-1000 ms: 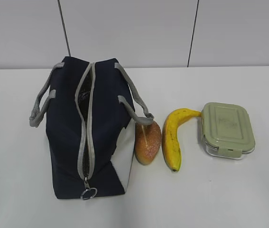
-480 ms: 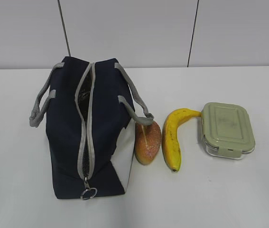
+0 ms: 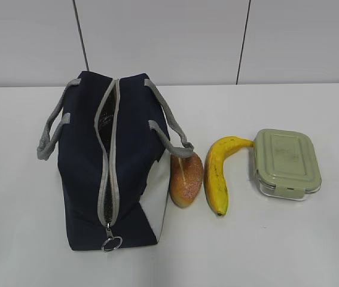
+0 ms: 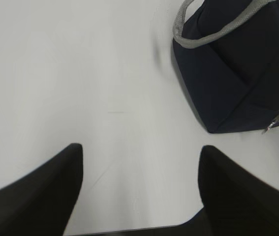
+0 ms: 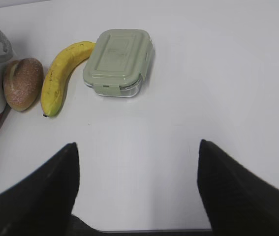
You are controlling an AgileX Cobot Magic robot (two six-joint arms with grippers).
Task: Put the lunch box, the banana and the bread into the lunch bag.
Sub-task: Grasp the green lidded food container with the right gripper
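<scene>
The lunch bag (image 3: 106, 173) lies at about nine o'clock on the white bench (image 3: 289, 245), its zipper slit parted only narrowly – likely too tight for anything to drop in as it stands. Laid out in a row at its three o'clock side are the bread (image 3: 186, 178), touching the bag's white panel, then the banana (image 3: 217, 173), then the lunch box (image 3: 287, 163) against the banana's stem – each one reachable from above. Neither arm is over the things; the left hand (image 4: 139, 162) and right hand (image 5: 137, 162) both stand wide and hold nothing, with bare bench towards six o'clock for an approach
</scene>
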